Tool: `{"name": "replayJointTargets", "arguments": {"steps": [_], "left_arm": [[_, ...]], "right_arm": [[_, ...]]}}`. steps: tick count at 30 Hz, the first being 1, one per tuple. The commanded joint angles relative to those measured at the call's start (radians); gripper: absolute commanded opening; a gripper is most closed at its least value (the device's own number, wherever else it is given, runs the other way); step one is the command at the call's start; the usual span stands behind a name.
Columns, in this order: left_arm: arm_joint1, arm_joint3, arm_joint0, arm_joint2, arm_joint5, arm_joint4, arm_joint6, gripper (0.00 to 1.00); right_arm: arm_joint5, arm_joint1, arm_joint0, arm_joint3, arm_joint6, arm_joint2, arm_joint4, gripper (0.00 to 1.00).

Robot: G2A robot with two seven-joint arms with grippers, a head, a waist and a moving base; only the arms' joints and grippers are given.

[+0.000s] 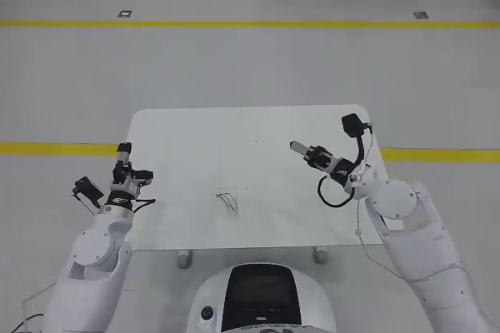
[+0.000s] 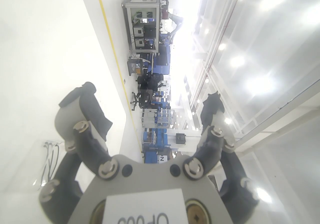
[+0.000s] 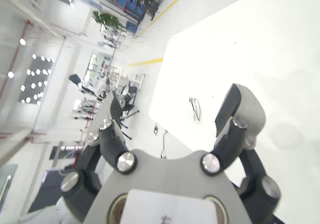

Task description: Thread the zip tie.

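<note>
1. The left gripper (image 1: 123, 151) hangs over the left edge of the table (image 1: 233, 133), its fingers apart and holding nothing.
2. The zip ties (image 1: 227, 201) lie in a small loose bunch near the table's front middle, well apart from both grippers. None looks threaded yet.
3. The right gripper (image 1: 297, 147) hangs over the table's right part, its fingers apart and empty. I judge that picking up and threading are all left to do.

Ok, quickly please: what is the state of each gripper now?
Left gripper: open, holding nothing.
Right gripper: open, holding nothing.
</note>
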Motion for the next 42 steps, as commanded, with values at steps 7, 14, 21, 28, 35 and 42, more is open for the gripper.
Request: {"name": "replayJointTargets", "arguments": {"steps": [7,14,21,28,35,42], "left_arm": [[0.000,0.000,0.000,0.000,0.000,0.000,0.000,1.00],[0.000,0.000,0.000,0.000,0.000,0.000,0.000,1.00],[0.000,0.000,0.000,0.000,0.000,0.000,0.000,1.00],[0.000,0.000,0.000,0.000,0.000,0.000,0.000,1.00],[0.000,0.000,0.000,0.000,0.000,0.000,0.000,1.00],[0.000,0.000,0.000,0.000,0.000,0.000,0.000,1.00]], "right_arm": [[0.026,-0.032,0.315,0.177,0.300,-0.256,-0.167,1.00],[0.052,-0.070,0.412,0.294,0.380,-0.388,-0.129,1.00],[0.052,-0.070,0.412,0.294,0.380,-0.388,-0.129,1.00],[0.041,-0.071,0.415,0.285,0.382,-0.392,-0.124,1.00],[-0.070,-0.145,0.607,0.415,0.434,-0.569,-0.092,1.00],[-0.160,-0.286,0.764,0.672,0.390,-0.786,-0.030,1.00]]}}
